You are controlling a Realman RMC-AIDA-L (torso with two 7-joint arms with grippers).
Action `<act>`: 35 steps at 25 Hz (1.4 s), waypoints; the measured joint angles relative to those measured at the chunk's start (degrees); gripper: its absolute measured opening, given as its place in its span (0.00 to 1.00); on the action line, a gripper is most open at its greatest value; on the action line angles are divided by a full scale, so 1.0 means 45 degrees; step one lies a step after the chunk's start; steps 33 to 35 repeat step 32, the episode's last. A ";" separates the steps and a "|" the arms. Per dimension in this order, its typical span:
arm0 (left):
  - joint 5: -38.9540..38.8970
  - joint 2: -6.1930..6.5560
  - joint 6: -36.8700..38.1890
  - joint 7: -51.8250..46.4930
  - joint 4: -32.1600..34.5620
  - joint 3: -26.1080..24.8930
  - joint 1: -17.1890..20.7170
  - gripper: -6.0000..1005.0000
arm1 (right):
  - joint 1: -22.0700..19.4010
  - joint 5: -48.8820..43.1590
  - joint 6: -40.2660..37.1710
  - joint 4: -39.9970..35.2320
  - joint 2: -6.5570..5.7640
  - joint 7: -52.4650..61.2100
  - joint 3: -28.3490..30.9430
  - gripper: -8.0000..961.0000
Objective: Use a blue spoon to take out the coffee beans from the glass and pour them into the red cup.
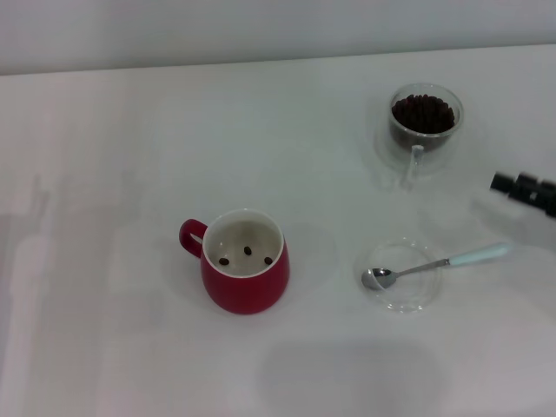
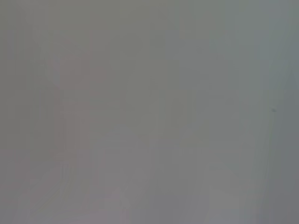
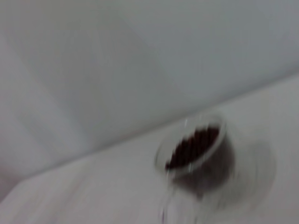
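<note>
Red cup [image 1: 246, 273] is seen left of centre on the white table [image 1: 113, 174], upright, loop handle turned to the left. Three coffee beans [image 1: 247, 254] are counted on its white floor, apart from each other.

Glass [image 1: 425, 121] is placed far right, upright, clear handle pointed toward the near side. It is packed with the bulk of the coffee beans, heaped close to the rim. In the right wrist view the same glass [image 3: 196, 151] is shown smeared, dark bean mass visible inside, table surface around it.

Blue spoon [image 1: 434, 265] is laid near right, between the cup and the table's right edge. Its metal bowl is rested on a flat clear saucer [image 1: 403, 275], toward the saucer's left side; the pale blue handle is run out to the right, past the saucer rim and slightly toward the far side. Whether anything is held in the spoon bowl cannot be told.

Right gripper [image 1: 526, 190] is seen only as a dark tip at the right edge, between glass and spoon handle, touching neither. Jaw state cannot be told.

Left gripper is not seen in any view; only a blank grey surface is given by the left wrist view.
</note>
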 joint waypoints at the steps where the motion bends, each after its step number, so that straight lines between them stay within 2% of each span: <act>1: 0.0000 -0.0005 -0.0001 -0.0009 0.0000 0.0001 -0.0003 0.88 | 0.0058 0.0018 -0.0032 -0.0074 0.0057 -0.0240 0.0331 0.68; 3: 0.0000 -0.0006 -0.0002 -0.0014 0.0000 0.0000 -0.0022 0.88 | 0.0146 0.0050 -0.0101 -0.0467 0.0324 -0.1145 0.1176 0.78; 4: -0.0002 -0.0007 -0.0004 -0.0015 0.0001 0.0000 -0.0028 0.88 | 0.0152 0.0083 -0.0104 -0.0752 0.0542 -0.1774 0.1575 0.80; 6: -0.0068 -0.0017 -0.0005 -0.0015 0.0000 0.0000 -0.0042 0.88 | 0.0174 0.0103 -0.0050 -0.1556 0.1321 -0.3820 0.2826 0.85; 7: -0.0160 -0.0024 -0.0001 -0.0008 0.0013 -0.0001 -0.0052 0.88 | 0.0279 0.0269 0.0017 -0.1707 0.1622 -0.5170 0.3468 0.87; 8: -0.0235 -0.0032 0.0002 0.0004 0.0032 0.0001 -0.0064 0.88 | 0.0406 0.0491 0.0043 -0.1734 0.1846 -0.6208 0.3929 0.89; 9: -0.0348 -0.0047 0.0032 0.0014 0.0094 0.0001 -0.0071 0.88 | 0.0648 0.0908 0.0091 -0.1491 0.1916 -0.7379 0.4304 0.91; 13: -0.0502 -0.0051 0.0089 0.0026 0.0111 0.0001 0.0024 0.88 | 0.1605 0.3013 0.0698 0.0040 0.1869 -1.0698 0.4596 0.91; 16: -0.0888 -0.0058 -0.0148 -0.0049 0.0121 0.0001 0.0078 0.88 | 0.1919 0.4377 0.0790 0.0652 0.1916 -1.3430 0.4574 0.91; 20: -0.1139 -0.0040 -0.0312 -0.0500 0.0092 0.0001 0.0160 0.88 | 0.2644 0.5826 0.1060 0.1592 0.1914 -1.5307 0.4698 0.91; 35: -0.1037 -0.0065 -0.0457 -0.0626 0.0152 0.0120 -0.0314 0.89 | 0.3139 0.7187 0.1139 0.2263 0.1936 -1.5476 0.4705 0.91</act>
